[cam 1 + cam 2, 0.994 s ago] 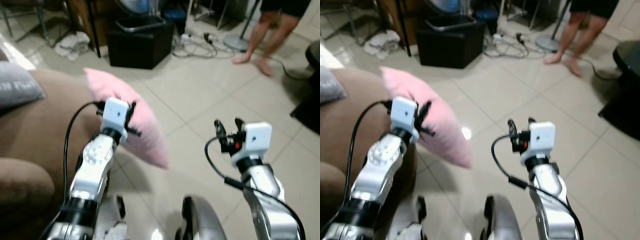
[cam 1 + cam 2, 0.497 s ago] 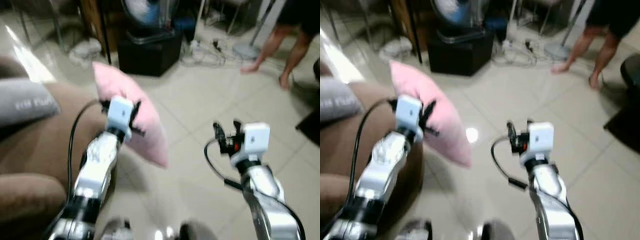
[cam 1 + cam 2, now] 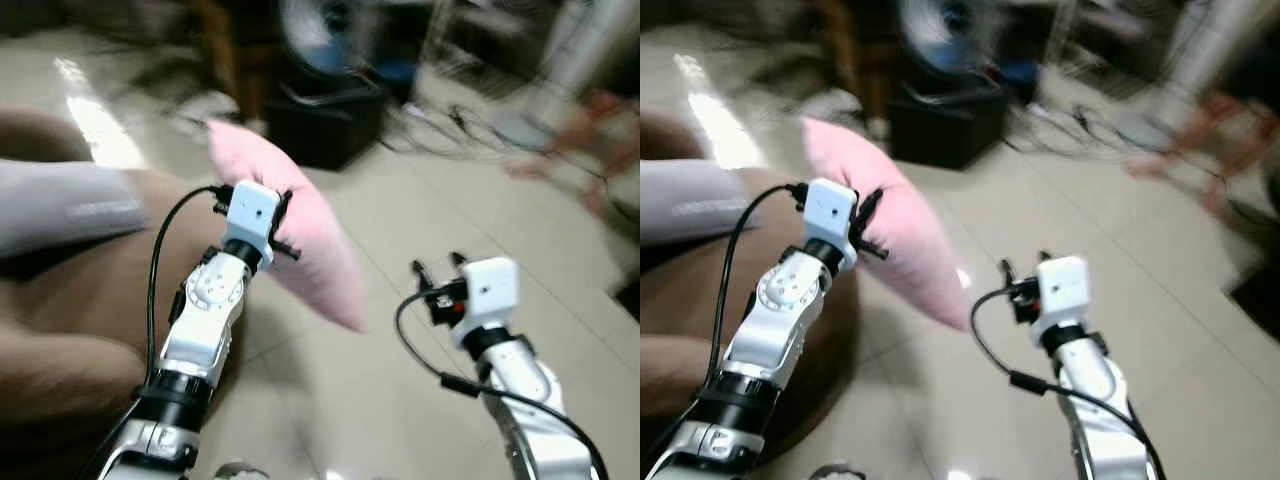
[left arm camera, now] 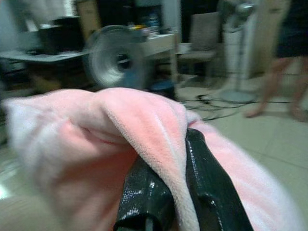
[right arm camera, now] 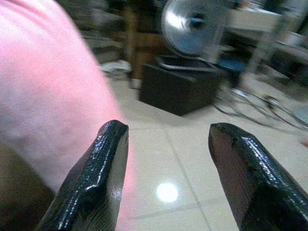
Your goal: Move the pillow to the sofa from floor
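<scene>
Pink pillow (image 3: 310, 240): held in the air beside the brown sofa (image 3: 70, 290), a fold pinched between the left gripper (image 4: 180, 159) fingers. Right gripper (image 5: 168, 168): fingers spread, empty, above floor tiles, pillow just beside it.

The left arm is raised and stretched forward, its left gripper (image 4: 180, 192) closed with a fold of the pink pillow (image 3: 320, 245) pinched between the two black fingers. The right arm is bent upward, and the right gripper (image 5: 168, 173) is held with fingers spread apart, grasping nothing.
</scene>
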### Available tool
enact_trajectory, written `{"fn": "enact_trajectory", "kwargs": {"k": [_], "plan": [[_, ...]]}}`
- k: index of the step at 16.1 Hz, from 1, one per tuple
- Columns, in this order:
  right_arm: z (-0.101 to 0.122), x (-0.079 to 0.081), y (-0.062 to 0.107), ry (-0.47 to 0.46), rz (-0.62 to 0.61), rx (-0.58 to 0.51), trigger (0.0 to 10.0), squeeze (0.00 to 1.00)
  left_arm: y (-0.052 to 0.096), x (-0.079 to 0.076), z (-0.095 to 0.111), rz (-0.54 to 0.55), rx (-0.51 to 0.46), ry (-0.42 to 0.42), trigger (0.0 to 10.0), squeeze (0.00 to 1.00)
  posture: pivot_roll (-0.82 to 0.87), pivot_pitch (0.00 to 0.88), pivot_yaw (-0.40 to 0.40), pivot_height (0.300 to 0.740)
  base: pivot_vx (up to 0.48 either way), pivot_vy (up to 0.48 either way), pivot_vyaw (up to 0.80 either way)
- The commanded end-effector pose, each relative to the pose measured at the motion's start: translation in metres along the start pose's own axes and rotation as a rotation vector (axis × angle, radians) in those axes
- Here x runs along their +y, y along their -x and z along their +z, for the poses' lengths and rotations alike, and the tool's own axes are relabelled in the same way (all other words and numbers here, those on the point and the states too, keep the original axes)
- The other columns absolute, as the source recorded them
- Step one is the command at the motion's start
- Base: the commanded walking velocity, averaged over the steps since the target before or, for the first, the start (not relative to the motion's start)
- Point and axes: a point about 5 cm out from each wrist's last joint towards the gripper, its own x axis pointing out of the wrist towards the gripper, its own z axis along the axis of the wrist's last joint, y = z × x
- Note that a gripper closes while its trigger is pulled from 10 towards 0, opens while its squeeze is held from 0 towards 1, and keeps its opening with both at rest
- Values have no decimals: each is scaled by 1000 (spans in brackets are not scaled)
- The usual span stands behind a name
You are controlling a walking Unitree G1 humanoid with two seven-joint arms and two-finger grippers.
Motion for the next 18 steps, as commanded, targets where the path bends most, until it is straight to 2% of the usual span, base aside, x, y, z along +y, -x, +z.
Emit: {"fn": "enact_trajectory", "kwargs": {"k": [1, 14, 15, 17, 18], "plan": [[-2, 0, 0, 7, 13, 16, 10000, 0, -5, 4, 12, 15, -42, -21, 10000, 0, 32, 0, -66, 740, 334, 0, 800], [-11, -1, -2, 42, 66, 37, 10000, 0, -12, 9, 8, 16, -5, -41, 10000, 0, 56, 0, -69, 740, 345, 0, 800], [-13, -2, -2, 17, 60, 35, 10000, 0, -15, 3, 5, -28, 17, -33, 10000, 0, 61, 0, -71, 740, 251, 0, 0], [-17, -4, -1, 13, 53, 51, 10000, 0, -24, -22, -7, -176, 79, -22, 10000, 0, 66, 0, -70, 740, 0, 0, 0], [-17, -4, 0, 11, 56, 49, 10000, 0, -28, -27, -8, -192, 78, -8, 10000, 0, 66, 0, -69, 740, 0, 0, 0]]}}
